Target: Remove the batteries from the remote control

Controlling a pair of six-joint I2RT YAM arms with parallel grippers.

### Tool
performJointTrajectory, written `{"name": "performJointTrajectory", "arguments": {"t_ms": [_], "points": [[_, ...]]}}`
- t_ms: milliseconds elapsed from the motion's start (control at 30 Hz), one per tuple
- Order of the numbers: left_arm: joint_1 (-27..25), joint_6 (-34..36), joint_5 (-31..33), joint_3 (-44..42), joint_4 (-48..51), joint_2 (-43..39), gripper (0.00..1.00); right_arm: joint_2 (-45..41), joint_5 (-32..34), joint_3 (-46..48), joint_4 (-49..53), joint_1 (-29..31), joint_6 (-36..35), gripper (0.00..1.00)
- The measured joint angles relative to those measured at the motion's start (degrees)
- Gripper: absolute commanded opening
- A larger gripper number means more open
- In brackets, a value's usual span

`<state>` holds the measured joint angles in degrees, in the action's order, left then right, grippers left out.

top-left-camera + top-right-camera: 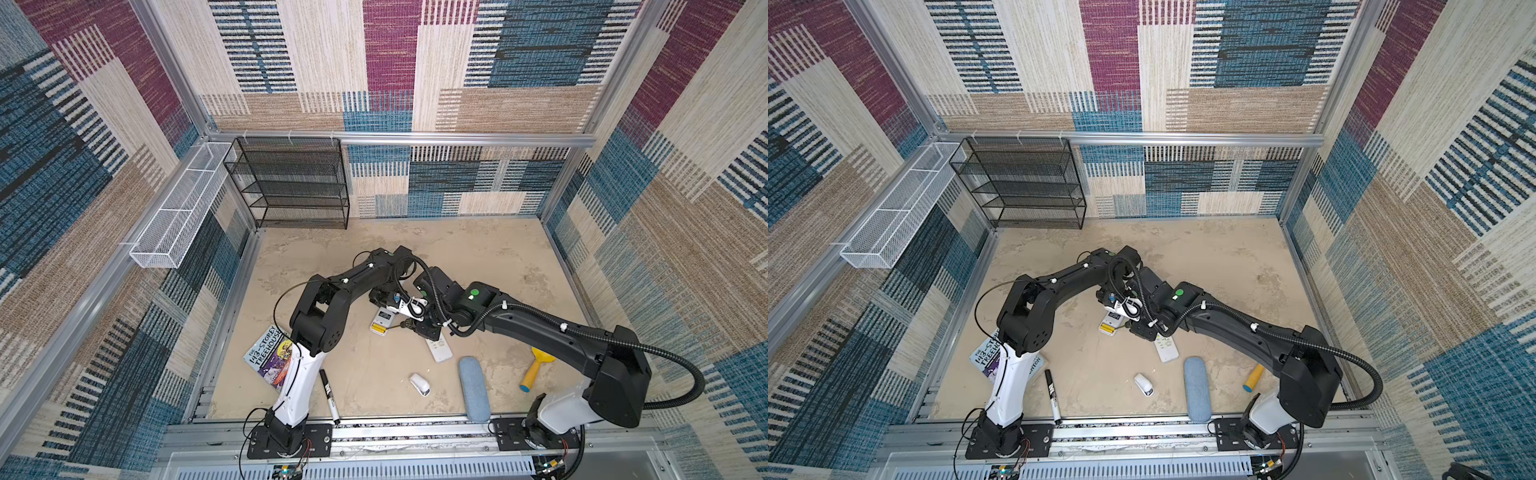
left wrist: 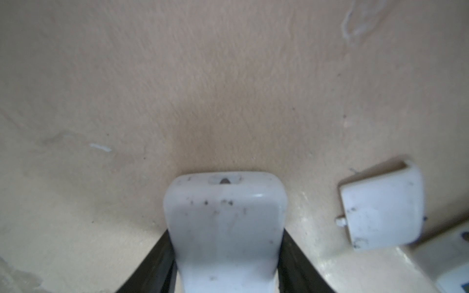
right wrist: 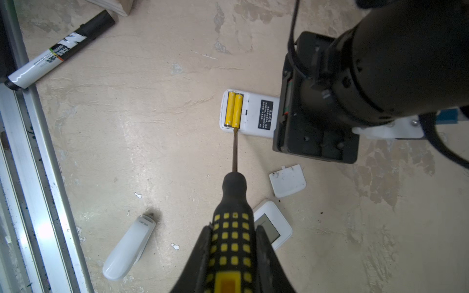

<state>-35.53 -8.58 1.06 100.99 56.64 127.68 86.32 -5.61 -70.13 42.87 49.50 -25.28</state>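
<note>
We are pinching the white plastic remote control (image 2: 223,203) mid-table with our left gripper (image 2: 225,232). Our right gripper (image 3: 232,238) is clamping a black-and-yellow screwdriver (image 3: 233,200), its tip at 2 yellow cylindrical batteries (image 3: 234,109) sitting in the open bay. The white cover (image 3: 288,184) is lying off; by our reckoning 0 batteries are out.

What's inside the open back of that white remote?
Two yellow batteries lie side by side in the open slot of the remote, with the tip of a screwdriver at their end. The left gripper hides the remote's other end.
</note>
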Motion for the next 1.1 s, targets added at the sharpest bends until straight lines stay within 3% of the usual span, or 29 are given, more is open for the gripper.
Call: {"name": "performJointTrajectory", "arguments": {"t_ms": [567,1100], "points": [[0.0,0.0,0.0,0.2,0.5,0.6,0.19,2.9,-0.5,-3.5,2.7,0.0,0.2,0.00],[0.1,3.5,-0.8,-0.9,-0.6,0.9,0.19,-7.7,-1.0,16.7,-16.2,0.4,11.8,0.00]]}}
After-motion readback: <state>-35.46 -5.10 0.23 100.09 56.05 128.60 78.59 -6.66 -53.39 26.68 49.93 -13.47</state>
